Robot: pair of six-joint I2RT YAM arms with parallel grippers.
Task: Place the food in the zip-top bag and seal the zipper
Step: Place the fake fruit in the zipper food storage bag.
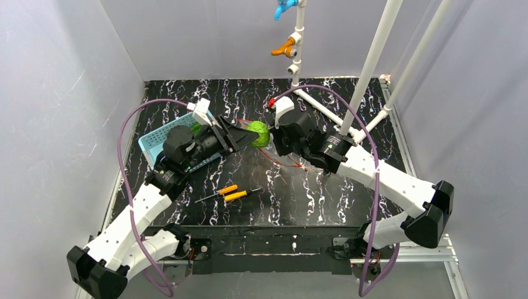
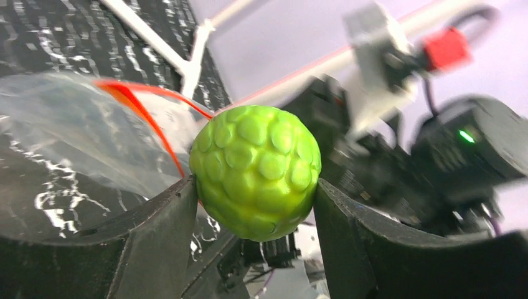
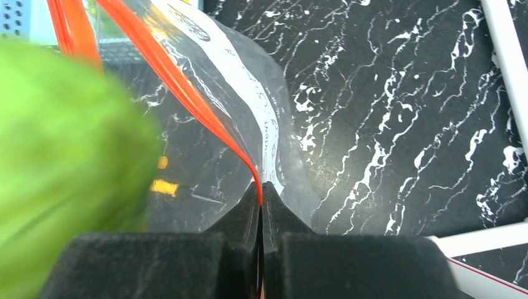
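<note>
My left gripper (image 1: 252, 135) is shut on a light green bumpy vegetable (image 2: 255, 171), held above the table at the mouth of the clear zip-top bag (image 2: 75, 137); the vegetable also shows from above (image 1: 259, 134) and as a green blur in the right wrist view (image 3: 56, 162). My right gripper (image 3: 261, 187) is shut on the bag's red-orange zipper strip (image 3: 187, 93) and holds that edge up, so the bag (image 3: 236, 106) hangs open. The red strip curves beside the vegetable (image 2: 146, 115). The other food pieces are mostly hidden behind the left arm.
A light blue perforated basket (image 1: 155, 140) sits at the left under my left arm. Two orange-handled screwdrivers (image 1: 231, 192) lie at the front middle of the black marbled table (image 1: 348, 199). White pipes (image 1: 373, 59) rise at the back right.
</note>
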